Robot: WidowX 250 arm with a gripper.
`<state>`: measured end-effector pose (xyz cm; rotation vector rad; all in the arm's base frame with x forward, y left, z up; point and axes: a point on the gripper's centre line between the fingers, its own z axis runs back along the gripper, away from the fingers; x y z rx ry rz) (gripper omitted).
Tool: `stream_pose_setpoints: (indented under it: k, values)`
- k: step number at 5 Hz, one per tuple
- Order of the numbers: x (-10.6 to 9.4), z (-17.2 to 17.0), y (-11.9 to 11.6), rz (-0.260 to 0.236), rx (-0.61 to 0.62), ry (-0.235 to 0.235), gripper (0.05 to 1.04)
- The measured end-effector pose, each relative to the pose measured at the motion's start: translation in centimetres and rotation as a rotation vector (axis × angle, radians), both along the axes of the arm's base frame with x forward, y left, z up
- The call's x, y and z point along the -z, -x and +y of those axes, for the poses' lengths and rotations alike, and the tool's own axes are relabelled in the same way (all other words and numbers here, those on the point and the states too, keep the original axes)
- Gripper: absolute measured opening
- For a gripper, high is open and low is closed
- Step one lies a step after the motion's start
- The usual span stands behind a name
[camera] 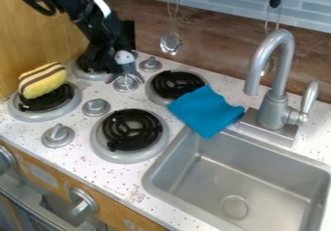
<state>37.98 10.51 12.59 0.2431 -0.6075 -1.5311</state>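
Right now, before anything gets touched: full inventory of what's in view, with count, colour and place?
small figure: 1, white head, grey body, at the gripper
striped soft toy: 1, yellow and brown, on left burner
coil burners: 4, black, on counter
stovetop knobs: 4, grey, among burners
front knobs: 2, grey, front panel
cloth: 1, blue, between back burner and sink
sink: 1, grey, right
faucet: 1, grey, behind sink
hanging utensils: 2, silver, back wall
countertop: 1, speckled white
gripper: 1, black, above rear-left burner
arm: 1, black, upper left

Burner (86, 74) beneath the black arm (74, 5) partly hidden, sink (275, 189) (its near corner, anyway) cut off by the bottom edge
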Motion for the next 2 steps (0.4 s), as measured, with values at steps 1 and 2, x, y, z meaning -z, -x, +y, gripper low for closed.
stream_pose_setpoints:
  k: [1,2]
  values:
    - [0.4,0.2,3.6,0.015,-0.011,0.009,0.639]
    - [2.8,1.1,6.3,0.062,-0.036,0.013,0.639]
